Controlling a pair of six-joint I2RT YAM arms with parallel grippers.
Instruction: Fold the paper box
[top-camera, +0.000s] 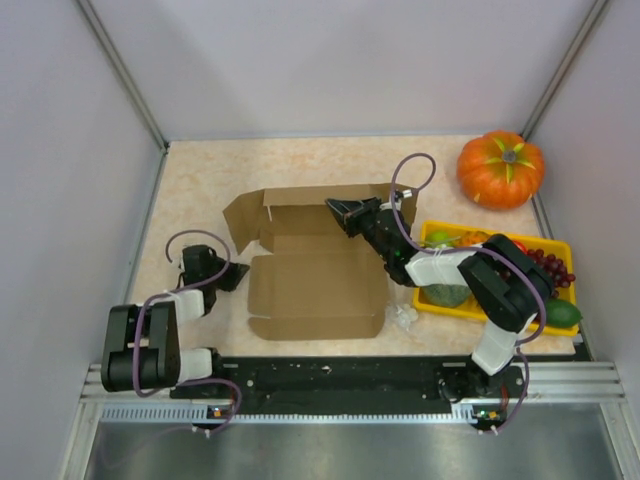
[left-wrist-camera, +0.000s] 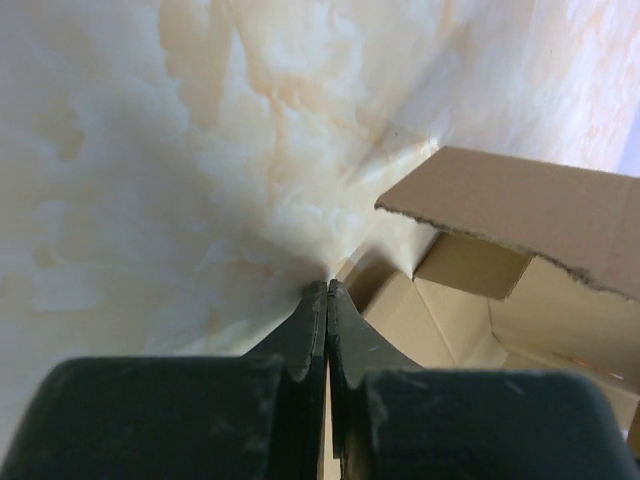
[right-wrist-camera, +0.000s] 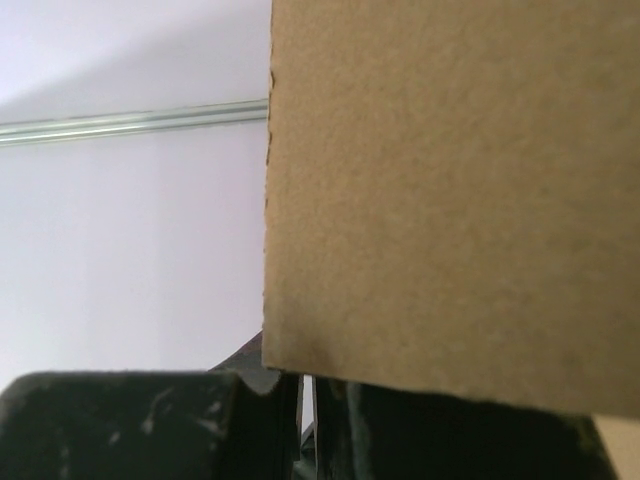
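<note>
Pressure is best applied steadily along the crease of the back flap (top-camera: 290, 208) of the paper box (top-camera: 315, 285), centre frame, by the right gripper (top-camera: 337, 210), its claw pressed together against it. The left gripper (top-camera: 236, 276), likewise pressed together and empty, can be braced at the box's left edge.

No legible text, label, brand, number or sign in any view. Visible faces of plain brown cardboard paper box (top-camera: 318, 285) bare, unprinted.
</note>
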